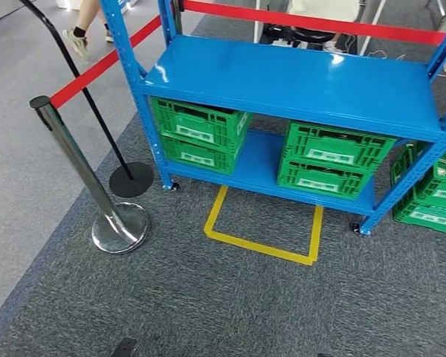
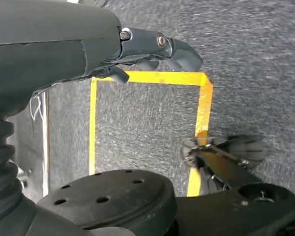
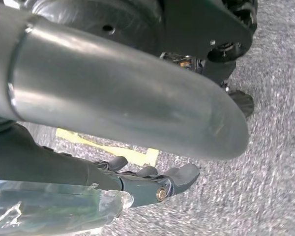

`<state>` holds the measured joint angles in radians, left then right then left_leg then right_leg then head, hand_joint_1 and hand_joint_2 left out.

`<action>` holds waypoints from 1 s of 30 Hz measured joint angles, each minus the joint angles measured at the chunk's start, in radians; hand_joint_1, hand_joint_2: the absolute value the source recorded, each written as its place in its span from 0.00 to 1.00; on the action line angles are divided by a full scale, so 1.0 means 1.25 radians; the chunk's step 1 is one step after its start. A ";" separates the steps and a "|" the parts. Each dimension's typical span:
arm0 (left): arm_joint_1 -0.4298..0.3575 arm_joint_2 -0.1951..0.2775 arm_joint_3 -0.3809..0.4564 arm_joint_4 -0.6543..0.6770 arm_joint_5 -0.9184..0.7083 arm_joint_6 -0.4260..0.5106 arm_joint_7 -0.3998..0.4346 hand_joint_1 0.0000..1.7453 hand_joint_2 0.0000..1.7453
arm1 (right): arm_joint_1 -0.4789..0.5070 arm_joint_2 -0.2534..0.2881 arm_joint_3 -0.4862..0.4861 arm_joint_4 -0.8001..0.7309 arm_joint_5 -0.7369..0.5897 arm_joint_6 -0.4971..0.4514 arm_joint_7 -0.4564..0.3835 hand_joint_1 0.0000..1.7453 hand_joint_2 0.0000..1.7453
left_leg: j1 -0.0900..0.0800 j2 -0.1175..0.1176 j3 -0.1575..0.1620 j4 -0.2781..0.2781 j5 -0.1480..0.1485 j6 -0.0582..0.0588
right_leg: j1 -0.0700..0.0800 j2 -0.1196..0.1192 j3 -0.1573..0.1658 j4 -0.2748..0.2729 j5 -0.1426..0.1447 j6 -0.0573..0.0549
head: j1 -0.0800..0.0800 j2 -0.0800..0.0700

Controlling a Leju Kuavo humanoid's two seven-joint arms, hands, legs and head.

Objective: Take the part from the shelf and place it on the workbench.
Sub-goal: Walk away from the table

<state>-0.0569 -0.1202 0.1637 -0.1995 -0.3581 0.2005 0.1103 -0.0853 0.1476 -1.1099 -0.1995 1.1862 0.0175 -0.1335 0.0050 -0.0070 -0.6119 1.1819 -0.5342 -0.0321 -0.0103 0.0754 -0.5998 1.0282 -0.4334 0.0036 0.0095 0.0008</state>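
The left hand (image 2: pixel 153 51), seen in the left wrist view, hangs above grey carpet (image 2: pixel 250 59) with its dark fingers loosely extended and slightly apart, holding nothing. Beneath it runs a yellow tape rectangle (image 2: pixel 203 105) stuck to the carpet. The right hand (image 3: pixel 164 182), seen in the right wrist view, also hangs over the carpet with its fingers stretched out and nothing between them; a strip of the same yellow tape shows just behind it, and a large dark grey tube of the robot's arm crosses in front of the camera. The head view gives the wider scene: the yellow tape rectangle lies on the carpet directly in front of a blue metal shelf (image 1: pixel 291 82). The shelf's top board is bare blue metal. On its lower board stand two stacks of green crates (image 1: pixel 201 134), one at the left end and one toward the right end (image 1: pixel 333 160), and more green crates (image 1: pixel 434 197) sit beyond the shelf's right post. The part cannot be made out; what the crates hold is hidden. Left of the shelf stands a chrome barrier post (image 1: pixel 86 171) with a red belt (image 1: pixel 97 71), and a person's legs (image 1: pixel 86 26) show behind it.
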 joint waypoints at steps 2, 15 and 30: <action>0.002 -0.001 0.000 0.000 -0.001 -0.001 0.000 0.00 1.00 | -0.001 0.000 0.000 0.000 0.002 -0.001 0.000 0.00 0.00 | 0.005 -0.034 0.042 -0.100 0.042 0.001 | 0.000 0.023 -0.004 0.004 0.002 0.008 | -0.001 0.000; 0.011 0.001 0.000 0.001 -0.003 0.000 0.001 0.00 1.00 | 0.004 -0.001 0.000 0.000 0.005 -0.009 -0.003 0.00 0.00 | 0.001 0.052 0.073 -0.153 0.043 0.038 | 0.000 -0.065 -0.082 0.154 -0.055 0.044 | 0.009 0.000; 0.000 -0.001 0.000 0.001 -0.004 -0.001 0.001 0.00 1.00 | 0.001 -0.001 0.000 0.000 0.005 -0.014 -0.003 0.00 0.00 | 0.001 0.007 -0.010 0.027 -0.018 -0.002 | -0.002 -0.007 0.004 -0.001 -0.004 0.003 | 0.003 0.000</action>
<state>-0.0570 -0.1217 0.1640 -0.1984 -0.3633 0.1991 0.1122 -0.0842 0.1458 -1.1097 -0.1995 1.1920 -0.0004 -0.1374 0.0064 0.0023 -0.6243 1.2153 -0.5567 -0.0346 -0.0132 0.0669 -0.5943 1.0263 -0.4379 0.0077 0.0131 0.0008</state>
